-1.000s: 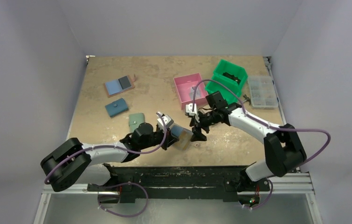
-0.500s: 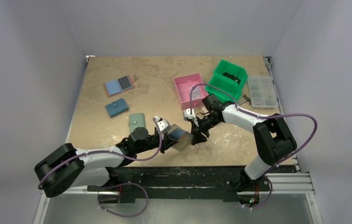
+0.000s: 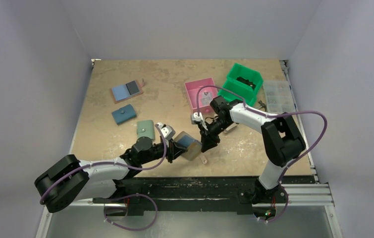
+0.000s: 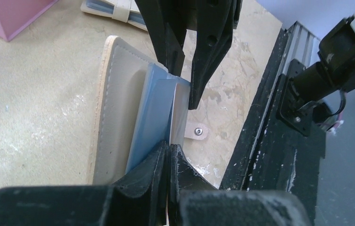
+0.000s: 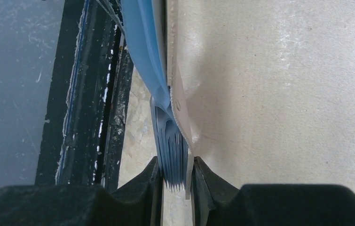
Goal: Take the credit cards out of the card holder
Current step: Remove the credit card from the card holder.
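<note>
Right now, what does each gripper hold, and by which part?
Left gripper clamps the card holder by one edge. Right gripper straddles its opposite edge; a firm grip cannot be told.

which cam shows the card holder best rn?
Left wrist: the card holder is mid-frame, beige cover, blue panel, snap tab. Right wrist: only its edge, close up. Top: small and distant.

Card holder (image 3: 187,145): beige bifold, pale-blue inner panel (image 4: 152,113), part open, on edge, front-centre; snap tab (image 4: 197,131) sticking out. Poss. credit cards (image 5: 173,160): thin stacked grey-blue edges at holder's end, faces hidden.
</note>
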You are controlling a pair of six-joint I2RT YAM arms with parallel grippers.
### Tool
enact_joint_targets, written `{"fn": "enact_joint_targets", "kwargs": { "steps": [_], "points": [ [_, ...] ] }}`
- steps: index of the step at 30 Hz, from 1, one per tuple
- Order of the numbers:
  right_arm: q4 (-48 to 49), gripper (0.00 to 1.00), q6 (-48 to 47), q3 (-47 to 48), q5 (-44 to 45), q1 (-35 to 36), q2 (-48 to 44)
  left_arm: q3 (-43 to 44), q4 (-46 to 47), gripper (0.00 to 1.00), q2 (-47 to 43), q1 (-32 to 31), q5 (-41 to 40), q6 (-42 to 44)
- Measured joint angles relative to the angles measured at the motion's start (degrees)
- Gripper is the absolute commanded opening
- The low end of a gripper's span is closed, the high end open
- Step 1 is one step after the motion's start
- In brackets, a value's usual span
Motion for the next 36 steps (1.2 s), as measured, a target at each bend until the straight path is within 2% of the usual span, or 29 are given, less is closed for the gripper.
{"fn": "enact_joint_targets", "kwargs": {
  "steps": [5, 13, 19, 25, 30, 36],
  "points": [
    [-5.90, 0.01, -2.78, 5.29, -0.42, -0.02, 5.51, -0.02, 0.55, 0.00, 1.42, 3.63, 3.15, -5.68],
    [-8.17, 0.00, -2.95, 5.84, -0.44, 0.04, 6.34, -0.11, 4.33, 0.00, 5.40, 8.20, 10.56, -16.02],
    [-9.62, 0.00, -2.40, 6.58, -0.31, 0.24, 8.35, -0.11, 7.02, 0.04, 9.51, 9.64, 13.77, -21.70],
    [-10.45, 0.00, -1.40, 6.95, -0.37, 0.42, 9.88, 0.00, 6.40, 0.01, 10.27, 9.84, 14.19, -23.30],
    [-10.36, 0.00, -0.42, 7.21, -0.42, 0.48, 10.08, 0.85, 1.20, 0.00, 7.34, 9.86, 12.98, -22.60],
    [-10.21, 0.00, 0.59, 8.02, -0.61, 0.81, 11.02, 1.20, -3.02, 0.10, 4.37, 9.88, 12.00, -21.38]
  ]
}}
